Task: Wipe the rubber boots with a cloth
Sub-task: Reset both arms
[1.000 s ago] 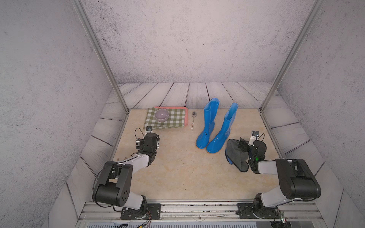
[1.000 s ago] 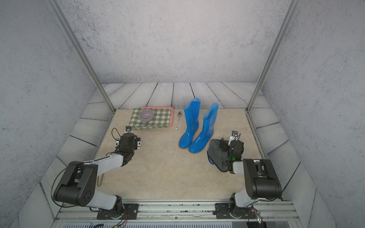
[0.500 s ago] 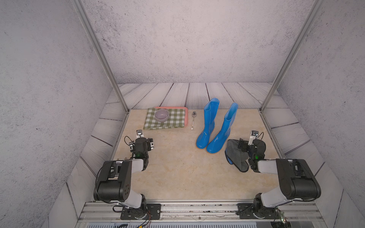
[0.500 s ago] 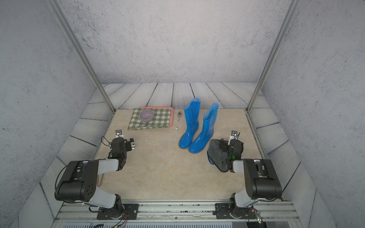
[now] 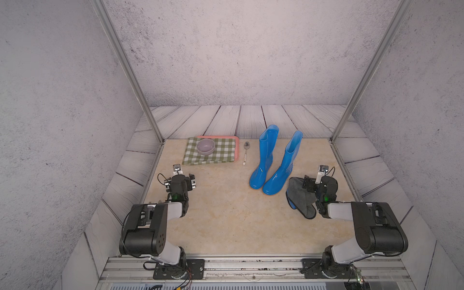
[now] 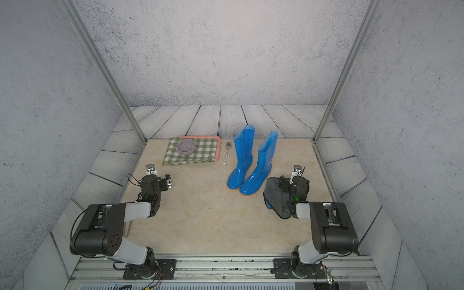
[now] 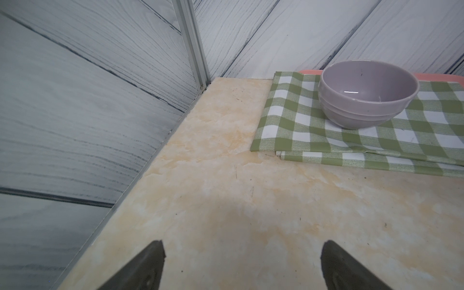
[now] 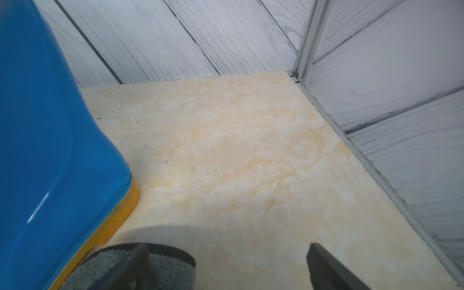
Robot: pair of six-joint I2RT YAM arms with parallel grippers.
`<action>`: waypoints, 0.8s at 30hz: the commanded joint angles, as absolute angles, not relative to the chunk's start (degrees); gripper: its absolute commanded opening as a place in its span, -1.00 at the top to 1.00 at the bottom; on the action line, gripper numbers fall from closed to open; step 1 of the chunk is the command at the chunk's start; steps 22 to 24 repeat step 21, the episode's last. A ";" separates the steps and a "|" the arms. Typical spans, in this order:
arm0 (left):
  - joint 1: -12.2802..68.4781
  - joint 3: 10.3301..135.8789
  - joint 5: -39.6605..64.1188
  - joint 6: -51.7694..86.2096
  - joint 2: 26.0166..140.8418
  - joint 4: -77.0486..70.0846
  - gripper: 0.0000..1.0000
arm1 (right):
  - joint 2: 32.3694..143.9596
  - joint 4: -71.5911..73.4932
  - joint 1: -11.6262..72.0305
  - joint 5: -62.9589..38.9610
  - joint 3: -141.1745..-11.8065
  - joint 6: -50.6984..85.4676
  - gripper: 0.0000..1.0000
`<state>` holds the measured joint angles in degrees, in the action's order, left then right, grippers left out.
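The rubber boots [image 5: 272, 173] [image 6: 247, 173] stand upright side by side right of the table's middle, glossy blue, toes toward the front. The near boot [image 8: 50, 150] with its yellow sole fills one side of the right wrist view. The dark grey cloth [image 5: 298, 198] [image 6: 277, 198] [image 8: 163, 272] lies crumpled on the table just front-right of the boots, a blue edge showing. My right gripper [image 5: 319, 183] [image 6: 293, 183] [image 8: 228, 248] hovers open at the cloth's right edge, one finger over the cloth. My left gripper [image 5: 179, 180] [image 6: 155, 180] [image 7: 242, 248] stands open over bare table at the left.
At the back left a green-and-white checked cloth [image 5: 211, 153] [image 7: 326, 140] lies on a pink tray [image 5: 236, 148], with a lilac bowl [image 5: 206, 146] [image 7: 366, 93] on it. A spoon [image 5: 245, 153] lies between tray and boots. Metal posts [image 5: 334, 139] and panelled walls enclose the table.
My left arm has swung back and leftward from nearer the middle, then settled. The right arm, the cloth and the boots have not moved.
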<state>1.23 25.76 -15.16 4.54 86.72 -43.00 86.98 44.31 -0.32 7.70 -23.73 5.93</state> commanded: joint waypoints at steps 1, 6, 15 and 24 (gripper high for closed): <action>1.19 25.58 -15.03 4.72 87.28 -44.23 -0.99 | 87.08 43.75 -0.18 8.88 -24.61 6.15 -0.98; 1.19 25.64 -15.03 4.66 87.28 -44.21 -0.99 | 87.19 43.67 -0.15 8.88 -24.61 6.06 -0.98; 1.16 25.60 -15.03 4.72 87.28 -44.22 -0.98 | 88.01 40.23 0.31 2.57 -27.09 2.33 -0.98; 1.14 25.58 -15.03 4.69 87.27 -44.23 -0.98 | 87.80 40.77 0.35 2.68 -26.59 2.43 -0.98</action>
